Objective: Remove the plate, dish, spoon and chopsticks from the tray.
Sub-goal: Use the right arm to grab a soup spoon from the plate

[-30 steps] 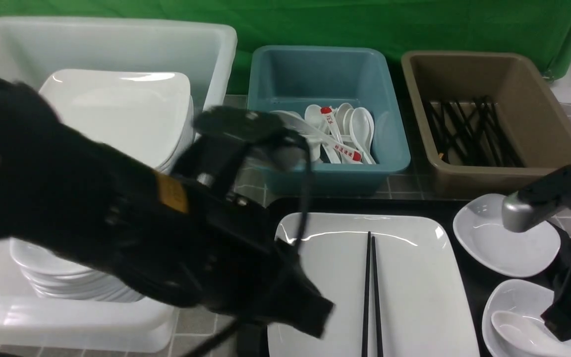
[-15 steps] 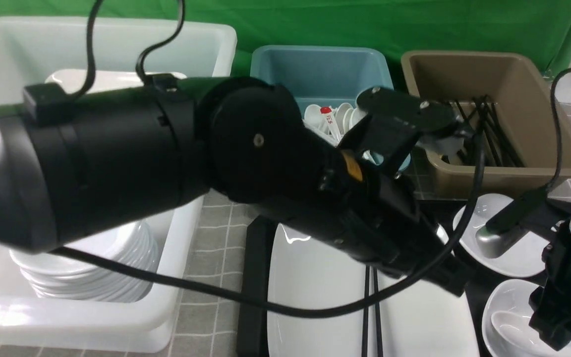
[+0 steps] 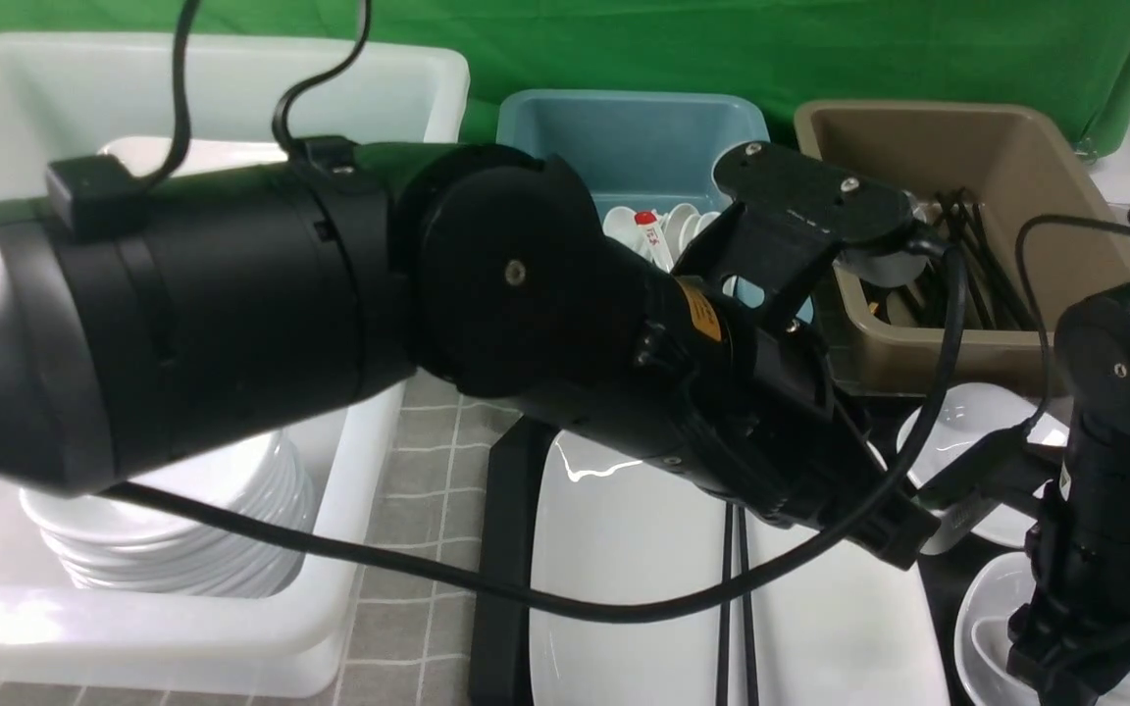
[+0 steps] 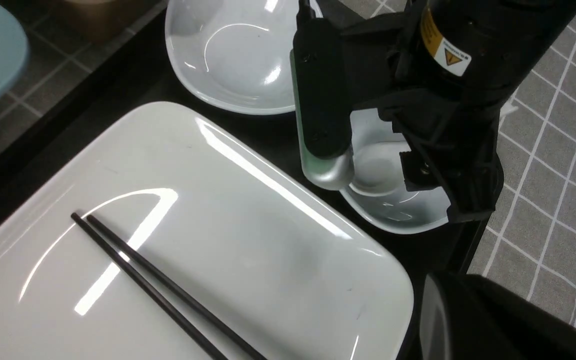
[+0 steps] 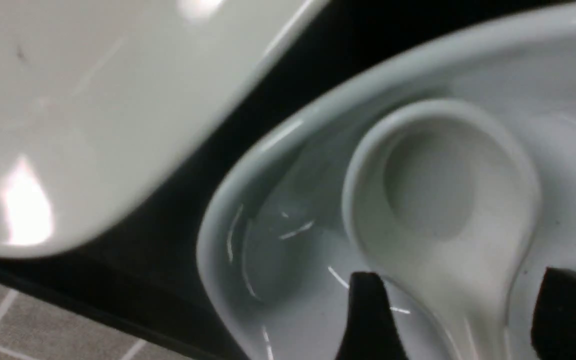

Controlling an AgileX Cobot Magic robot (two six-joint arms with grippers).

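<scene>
Right claw (image 5: 460, 320) is dropping lower, jaws spread astride the spoon (image 5: 438, 200) handle for pickup; left claw (image 3: 906, 547) is hovering closed

Backdrop (image 3: 624, 44): green cloth, hung across the rear, faint folds seen at far right.
Tabletop (image 3: 428, 431): covered w/ grey tile-pattern sheet, pale grid lines throughout.
Light: bright, even; hard white glints thrown on glossy surfaces.

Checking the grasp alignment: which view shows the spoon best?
Right wrist view: the spoon sits right of centre, lying in a dish, its handle inside the open right gripper. The left wrist view shows only its bowl behind the right arm; the front view shows a sliver.
</scene>
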